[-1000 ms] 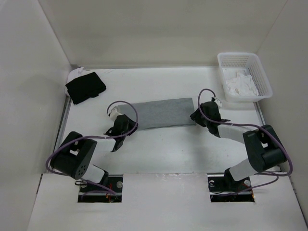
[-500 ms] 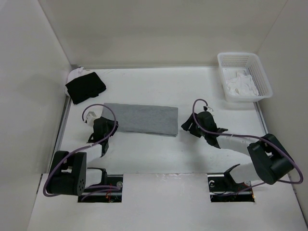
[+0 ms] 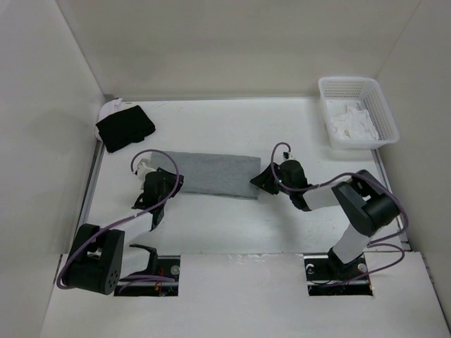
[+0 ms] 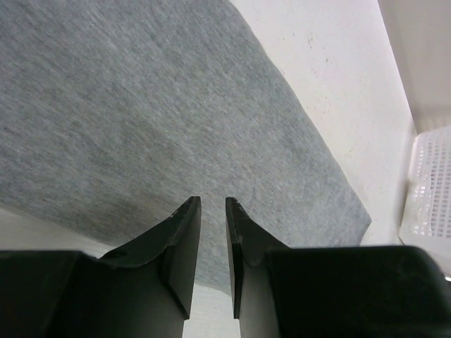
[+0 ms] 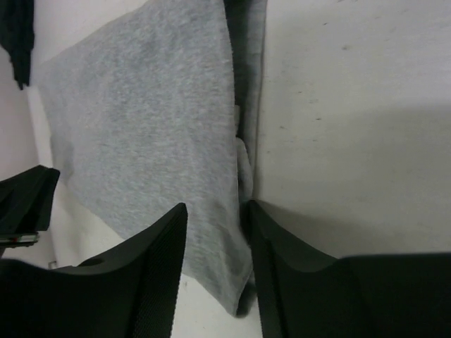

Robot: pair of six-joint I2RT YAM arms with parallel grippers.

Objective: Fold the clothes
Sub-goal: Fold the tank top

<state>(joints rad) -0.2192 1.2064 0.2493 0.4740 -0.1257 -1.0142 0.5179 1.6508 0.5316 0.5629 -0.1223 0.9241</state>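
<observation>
The clothes (image 3: 206, 173) are one grey knit garment lying flat as a long folded strip in the middle of the table. My left gripper (image 3: 169, 183) sits low at its left end. In the left wrist view the left gripper (image 4: 211, 201) shows a narrow gap, nothing pinched, and the grey cloth (image 4: 141, 105) stretches away beyond the tips. My right gripper (image 3: 259, 180) is at the strip's right end. In the right wrist view the right gripper (image 5: 215, 206) stands open, astride the layered edge of the garment (image 5: 141, 120).
A black cloth (image 3: 125, 127) lies at the back left, and its corner shows in the right wrist view (image 5: 15, 35). A white basket (image 3: 384, 113) holding white cloth (image 3: 352, 124) stands at the back right; its mesh wall (image 4: 430, 190) shows in the left wrist view. White walls enclose the table.
The garment has slid left across the table and turned slightly. Both grippers moved left with it. The right gripper's jaws have narrowed and now straddle the strip's right edge.
</observation>
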